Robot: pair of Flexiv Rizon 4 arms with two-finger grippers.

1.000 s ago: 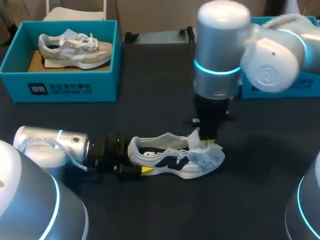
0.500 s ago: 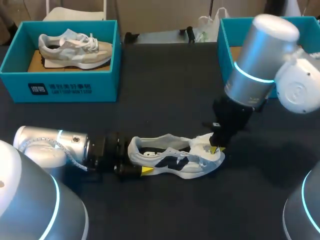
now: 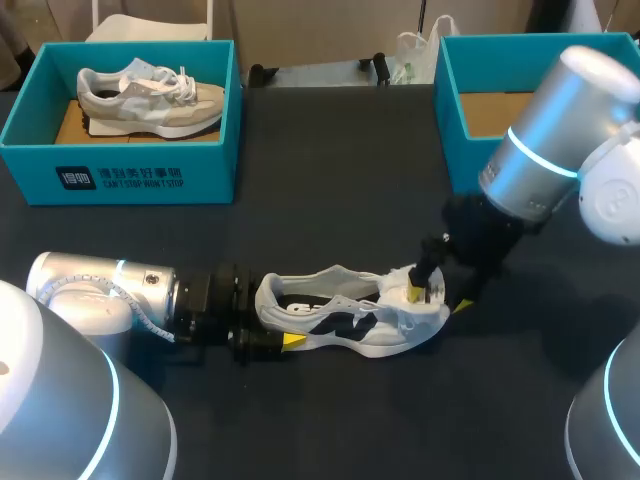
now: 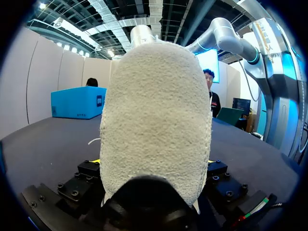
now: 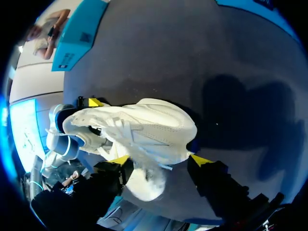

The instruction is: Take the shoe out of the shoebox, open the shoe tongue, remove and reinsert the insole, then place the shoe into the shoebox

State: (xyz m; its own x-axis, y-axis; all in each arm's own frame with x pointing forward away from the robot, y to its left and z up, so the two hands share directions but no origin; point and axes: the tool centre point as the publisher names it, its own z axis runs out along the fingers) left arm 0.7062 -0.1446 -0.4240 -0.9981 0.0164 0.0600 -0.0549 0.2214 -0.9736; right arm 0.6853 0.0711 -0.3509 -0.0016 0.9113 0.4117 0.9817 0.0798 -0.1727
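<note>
The right arm (image 3: 545,150) has swung out of upright and now leans in from 2 o'clock. The right gripper (image 3: 438,298) has come down to the toe of the shoe (image 3: 345,318). Its jaws stand wide: one tip rests on the forefoot and the other hangs just past the toe, so it grips nothing. Something white lies crumpled there; I cannot tell whether it is tongue or paper.

The shoe has not shifted. It lies on its sole at 6 o'clock on the table (image 3: 330,200), toe toward 3. The left gripper (image 3: 290,341) stays clamped on the heel from 9 o'clock. I judge this to be the tongue step, with the insole work still ahead.

The table is dark and matte. The right box (image 3: 452,120) at 2 o'clock, uncovered by the arm's swing, shows bare cardboard inside. The left box (image 3: 140,175) at 10 o'clock holds a second shoe (image 3: 150,95), well apart from the work.
</note>
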